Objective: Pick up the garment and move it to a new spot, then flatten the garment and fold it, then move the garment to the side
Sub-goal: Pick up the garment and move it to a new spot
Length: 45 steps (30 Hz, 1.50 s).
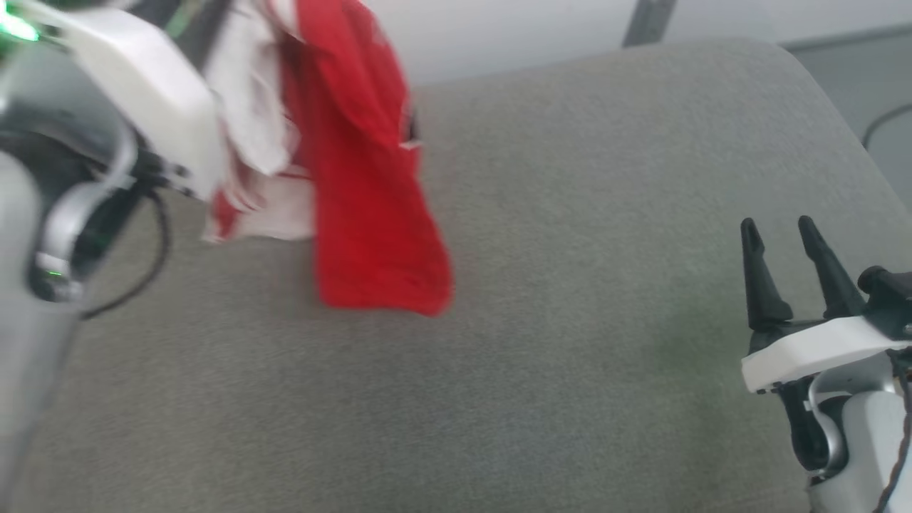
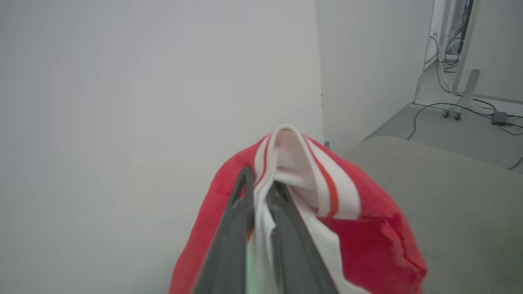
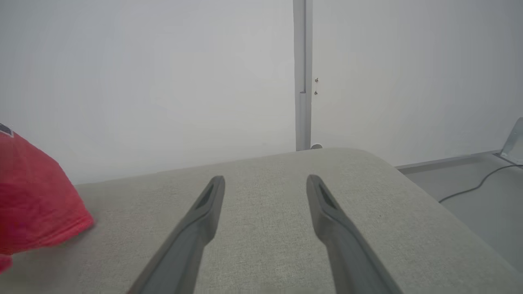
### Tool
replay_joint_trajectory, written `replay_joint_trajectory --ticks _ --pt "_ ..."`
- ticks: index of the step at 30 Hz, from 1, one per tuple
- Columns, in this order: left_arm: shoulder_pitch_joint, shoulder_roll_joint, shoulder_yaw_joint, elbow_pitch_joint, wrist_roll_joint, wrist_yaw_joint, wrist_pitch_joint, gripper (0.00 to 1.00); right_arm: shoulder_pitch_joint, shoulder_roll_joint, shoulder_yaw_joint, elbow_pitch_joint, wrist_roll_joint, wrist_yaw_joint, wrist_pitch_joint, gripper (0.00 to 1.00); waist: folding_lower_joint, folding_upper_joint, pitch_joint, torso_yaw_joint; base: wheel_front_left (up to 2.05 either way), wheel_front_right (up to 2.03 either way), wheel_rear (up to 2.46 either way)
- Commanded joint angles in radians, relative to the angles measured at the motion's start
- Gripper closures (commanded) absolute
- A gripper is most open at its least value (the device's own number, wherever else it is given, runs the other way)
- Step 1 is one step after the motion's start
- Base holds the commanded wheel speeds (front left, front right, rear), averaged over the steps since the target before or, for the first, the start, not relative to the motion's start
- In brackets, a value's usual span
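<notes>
Left gripper (image 2: 261, 179) is clamped on the garment (image 1: 356, 178): in the left wrist view we see both dark fingers (image 2: 229, 245) pressed together on a fold of the white-and-red striped trim (image 2: 327, 183), with red fabric draped over both sides of the fingers. In the head view the red jersey hangs from the upper left, beside the left arm's white wrist housing (image 1: 142, 92), bunched, white inner fabric on its left side and a long red panel dropping down over the grey fabric cushion (image 1: 570, 320). The frame is motion-blurred there, so we cannot tell whether the lower red edge touches the cushion or hangs just above it. A bit of dark print with a white outline shows at the panel's right edge; we can't read it. Right gripper (image 1: 778, 228) sits at the lower right over the cushion, jaws wide apart, holding nothing, well apart from the garment. In the right wrist view its fingers point toward the cushion's far edge and a white wall (image 3: 122, 81), red fabric at the left edge of that view. A grey upright post (image 3: 302, 81) stands behind the cushion, and there are cables (image 2: 433, 106) on the floor beyond it.
</notes>
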Motion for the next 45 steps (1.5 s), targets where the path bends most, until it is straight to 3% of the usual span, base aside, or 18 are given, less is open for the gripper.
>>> replay_joint_trajectory --ticks 1,12,22,32,34,35,36,37,45 --pt "0.013 -0.022 -0.022 -0.003 -0.007 0.001 0.013 1.00 -0.009 0.013 0.004 0.013 0.009 0.000 -0.015 0.00 0.0000 0.0000 0.029 -0.034 0.00 0.00 0.00" --pt "0.190 -0.095 -0.170 0.044 -0.034 0.018 0.073 1.00 -0.026 0.045 0.029 0.071 0.023 0.000 -0.056 0.00 0.0000 0.0000 0.075 -0.056 0.00 0.00 0.00" --pt "0.324 -0.163 -0.269 0.246 -0.042 -0.023 0.017 1.00 -0.074 0.053 0.076 0.119 0.036 0.000 -0.080 0.00 0.0000 0.0000 0.107 -0.050 0.00 0.00 0.00" --pt "0.317 -0.228 -0.335 0.481 -0.029 -0.088 -0.043 0.98 -0.108 0.039 0.101 0.150 0.048 0.000 -0.094 0.00 0.0000 0.0000 0.117 -0.035 0.00 0.00 0.00" --pt "0.311 -0.236 -0.343 0.516 -0.028 -0.100 -0.054 0.73 -0.110 0.034 0.103 0.155 0.049 0.000 -0.093 0.00 0.0000 0.0000 0.111 -0.031 0.00 0.00 0.00" --pt "0.306 -0.239 -0.344 0.531 -0.030 -0.105 -0.060 0.53 -0.110 0.033 0.104 0.158 0.049 0.000 -0.095 0.00 0.0000 0.0000 0.107 -0.028 0.00 0.00 0.00" --pt "0.303 -0.244 -0.343 0.540 -0.035 -0.109 -0.070 0.13 -0.108 0.033 0.104 0.161 0.049 0.000 -0.096 0.00 0.0000 0.0000 0.102 -0.024 0.00 0.00 0.00" --pt "0.301 -0.250 -0.341 0.549 -0.042 -0.113 -0.077 0.00 -0.104 0.031 0.104 0.164 0.049 0.000 -0.097 0.00 0.0000 0.0000 0.096 -0.020 0.00 0.00 0.00" --pt "0.280 -0.245 -0.330 0.541 -0.070 -0.143 -0.146 0.00 -0.066 0.002 0.097 0.172 0.045 0.000 -0.093 0.00 0.0000 0.0000 0.019 0.032 0.00 0.00 0.00"
